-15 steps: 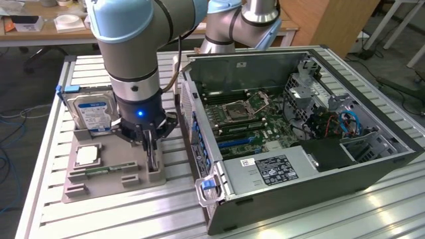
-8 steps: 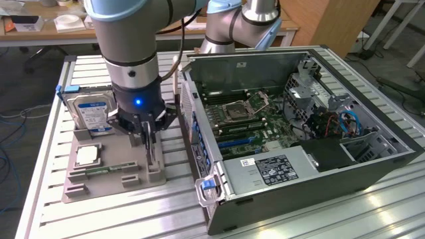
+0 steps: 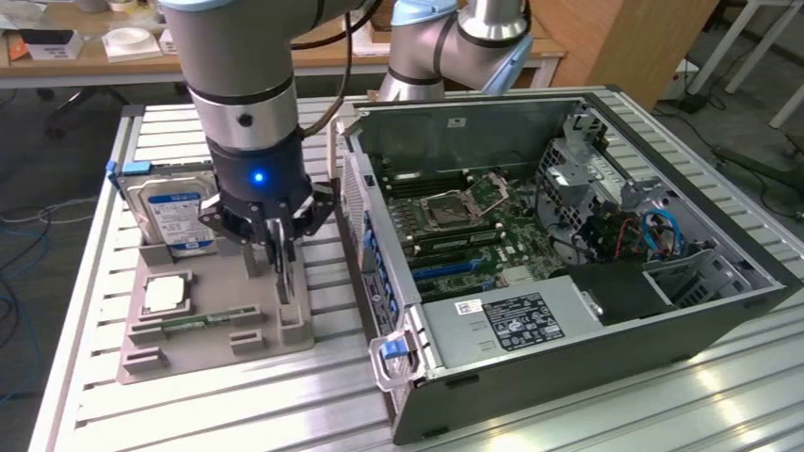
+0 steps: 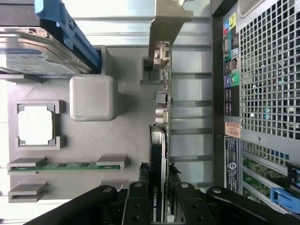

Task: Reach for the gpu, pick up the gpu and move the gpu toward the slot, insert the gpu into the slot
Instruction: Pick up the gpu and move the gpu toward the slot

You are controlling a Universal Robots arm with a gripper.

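The gripper (image 3: pixel 279 268) reached straight down over the gpu (image 3: pixel 285 287), its fingers closed on the card from both sides. In the wrist view the dark fingers (image 4: pixel 137 206) pressed against the two faces of the gpu (image 4: pixel 160 117), with its top edge between them. The card stood upright on its long edge in a grey holder tray (image 3: pixel 214 282), along the side of the tray nearest the computer case (image 3: pixel 566 235). Its far end rested against a grey upright post (image 4: pixel 164 28) of the tray (image 4: pixel 131 140). Whether the card had lifted clear of its rests could not be told.

Elsewhere on the tray, a silver hard drive (image 3: pixel 176 212) with a blue label stood at the far end. A small square silver chip (image 3: pixel 166 294) lay in its own recess, and a green memory stick (image 3: pixel 188 323) stood on its long edge near the front end.

The tray sat on the slatted metal counter (image 3: pixel 188 405) toward the edge on the exterior view's left. The open case lay on its side just beside it, filling the counter out to the edge on the exterior view's right, with its motherboard (image 3: pixel 472 231) exposed.
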